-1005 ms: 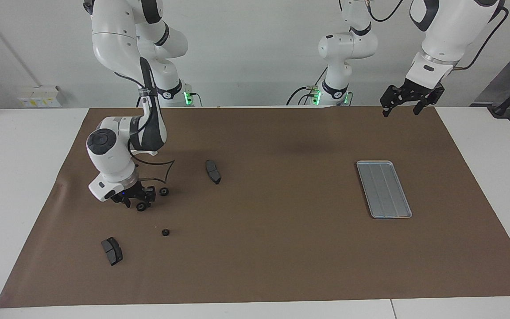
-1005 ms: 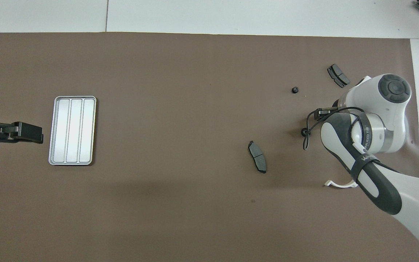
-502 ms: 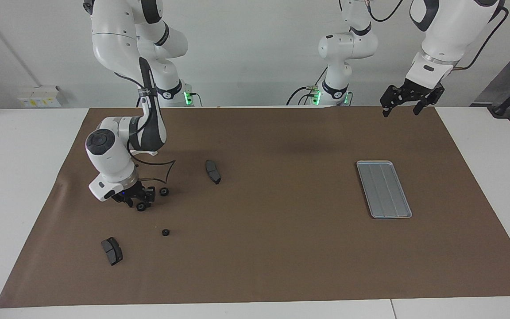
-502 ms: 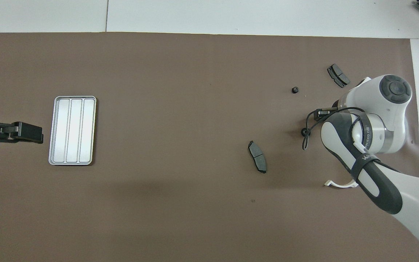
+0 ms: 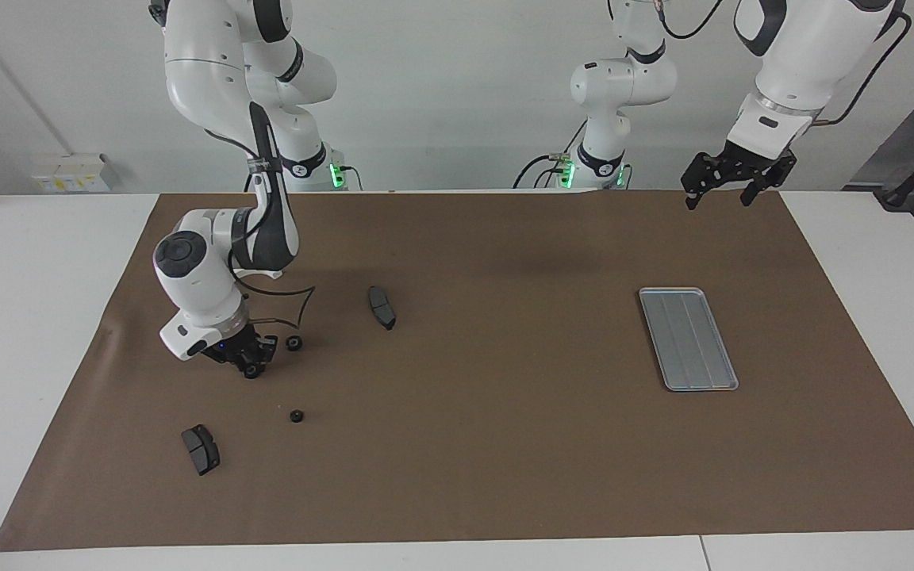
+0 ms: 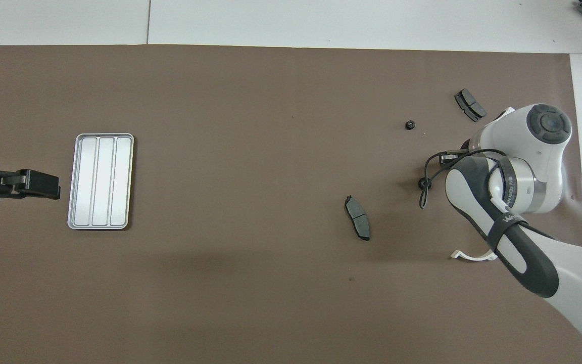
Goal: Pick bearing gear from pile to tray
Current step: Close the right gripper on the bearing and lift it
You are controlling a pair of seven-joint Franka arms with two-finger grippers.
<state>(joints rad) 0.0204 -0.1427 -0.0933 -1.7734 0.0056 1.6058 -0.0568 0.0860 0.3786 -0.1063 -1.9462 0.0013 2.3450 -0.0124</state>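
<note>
Down at the mat, my right gripper [image 5: 251, 365] has its fingertips closed around a small black bearing gear [image 5: 251, 371]. In the overhead view the right arm hides that gear. Two more gears of the pile lie loose: one [image 5: 293, 342] just beside the gripper toward the left arm's end, the other [image 5: 296, 415] farther from the robots. The silver ribbed tray [image 5: 687, 339] lies flat toward the left arm's end. My left gripper [image 5: 717, 201] hangs open and waiting in the air over the mat's edge, near the tray [image 6: 100, 181].
Dark brake pads lie on the brown mat: one [image 5: 382, 307] toward the middle, one [image 5: 201, 449] farther from the robots than the gears. A white half-ring bracket [image 6: 473, 256] shows beside the right arm. A black cable [image 6: 425, 187] loops off the right wrist.
The right gripper's fingers have drawn together around the gear beneath them. The left arm has not moved.
</note>
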